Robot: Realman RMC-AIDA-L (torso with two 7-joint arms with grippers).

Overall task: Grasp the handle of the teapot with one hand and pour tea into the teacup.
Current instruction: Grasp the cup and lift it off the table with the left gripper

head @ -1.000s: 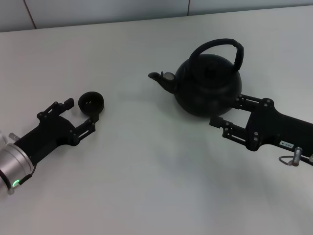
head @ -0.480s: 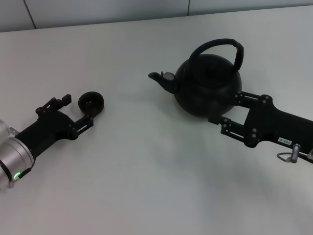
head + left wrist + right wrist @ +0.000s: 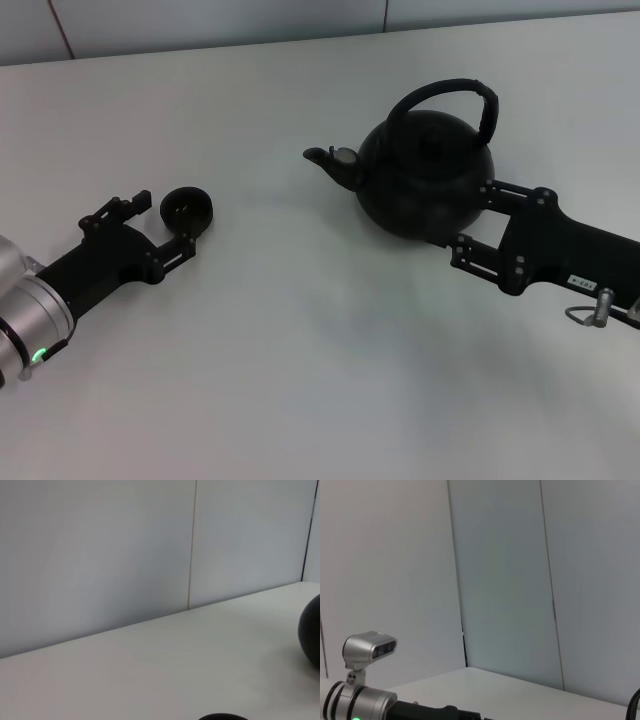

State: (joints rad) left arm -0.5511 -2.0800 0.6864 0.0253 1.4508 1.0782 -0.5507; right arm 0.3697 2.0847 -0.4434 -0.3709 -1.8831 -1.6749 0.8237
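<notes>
left gripper (image 3: 163, 217) backs off a bit, fingers spread beside the teacup (image 3: 187, 208) | right gripper (image 3: 472, 217) slides back too, open against the teapot (image 3: 426, 173) mid-table | handle (image 3: 444, 102) ungrasped, so pouring's not started

We saw two arms of matching build. The left gripper (image 3: 160, 215) was matte black, its slim fingers carried on pinned linkage bars dotted with small pale screw heads, and it joined a black body that widened into a rounded silver wrist barrel (image 3: 25, 315) with a dark ring and a small green light. The right gripper (image 3: 472, 215) showed the same black linkage and screws; its blocky body bore a small white label, with a grey wire loop and silver fitting near the wrist.
</notes>
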